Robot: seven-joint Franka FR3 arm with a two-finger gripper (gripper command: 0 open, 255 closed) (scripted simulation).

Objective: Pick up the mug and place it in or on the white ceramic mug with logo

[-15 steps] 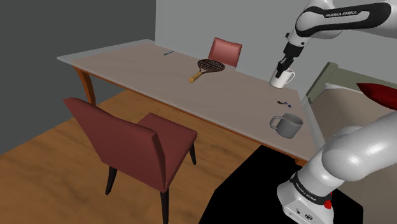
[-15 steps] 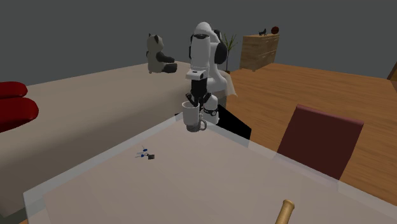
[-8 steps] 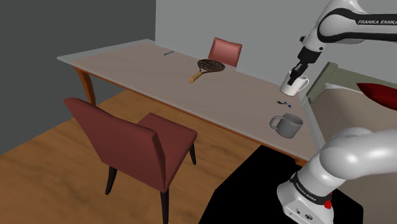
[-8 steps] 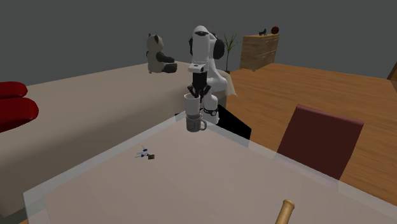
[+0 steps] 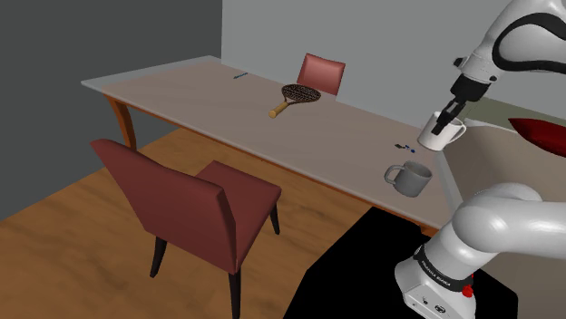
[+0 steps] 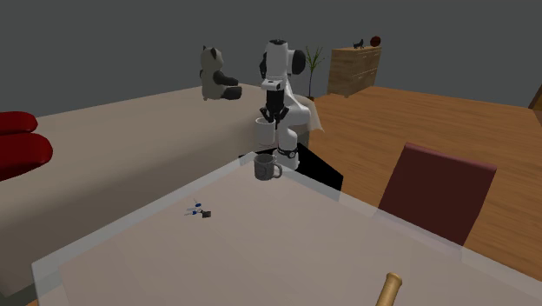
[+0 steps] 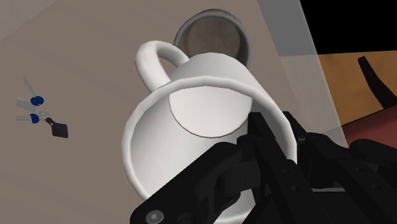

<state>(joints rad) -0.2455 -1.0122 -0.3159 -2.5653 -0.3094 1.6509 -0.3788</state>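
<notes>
My gripper (image 5: 451, 114) is shut on the rim of a plain white mug (image 5: 441, 134), which it holds tilted in the air. In the wrist view one finger sits inside the white mug (image 7: 203, 140) and the other outside its wall, the gripper (image 7: 280, 143) clasping the rim. A grey mug (image 5: 410, 178) stands upright on the table near its corner, below the held mug and toward the shoulder view's left. In the second exterior view the white mug (image 6: 263, 130) hangs above the grey mug (image 6: 267, 168). Past the held mug, the grey mug (image 7: 213, 35) shows its dark inside.
A long table (image 5: 181, 91) carries a racket (image 5: 297, 94) at its middle and a small bunch of keys (image 5: 404, 147) near the grey mug. Two red chairs (image 5: 186, 204) stand around it. A bed with a red pillow (image 6: 17, 143) and a teddy bear (image 6: 217, 76) lies beside the table.
The gripper has carried the white mug toward the shoulder view's right. It has stayed shut.
</notes>
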